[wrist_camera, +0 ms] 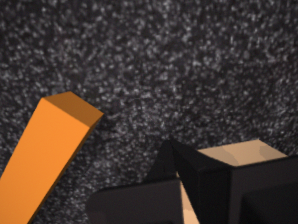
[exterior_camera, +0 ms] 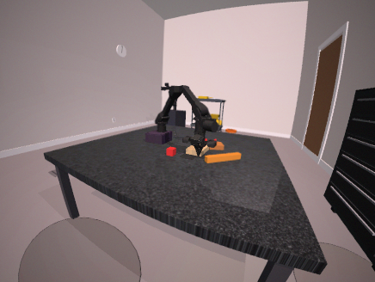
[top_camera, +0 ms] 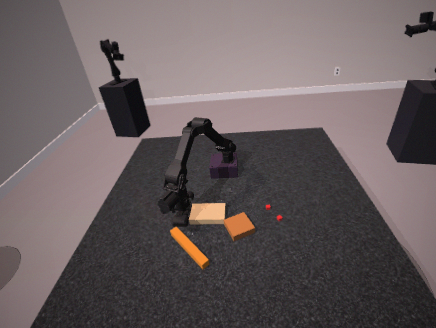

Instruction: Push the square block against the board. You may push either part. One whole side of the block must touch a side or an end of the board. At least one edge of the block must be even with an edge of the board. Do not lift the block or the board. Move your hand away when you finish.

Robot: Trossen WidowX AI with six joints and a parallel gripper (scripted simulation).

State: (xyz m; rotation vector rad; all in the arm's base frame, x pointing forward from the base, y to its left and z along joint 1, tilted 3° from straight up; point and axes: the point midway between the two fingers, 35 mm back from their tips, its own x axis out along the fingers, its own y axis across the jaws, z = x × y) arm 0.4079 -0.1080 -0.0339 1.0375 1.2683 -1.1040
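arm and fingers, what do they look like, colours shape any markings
The arm is matte black all over, built of slim links with rounded joint housings, on a dark purple block base. The fingers are black, angular and wedge-shaped, tapering to a point. No cables, labels or markings are visible in any view.

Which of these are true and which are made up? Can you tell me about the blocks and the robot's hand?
1. The gripper is shut and holds nothing. True.
2. The gripper is beside the tan block, at its end. True.
3. The long orange board is standing upright. False: it lies flat on the table.
4. The orange square block is stacked on the tan block. False: it sits on the table next to it.
5. The long orange board lies apart from the orange square block. True.
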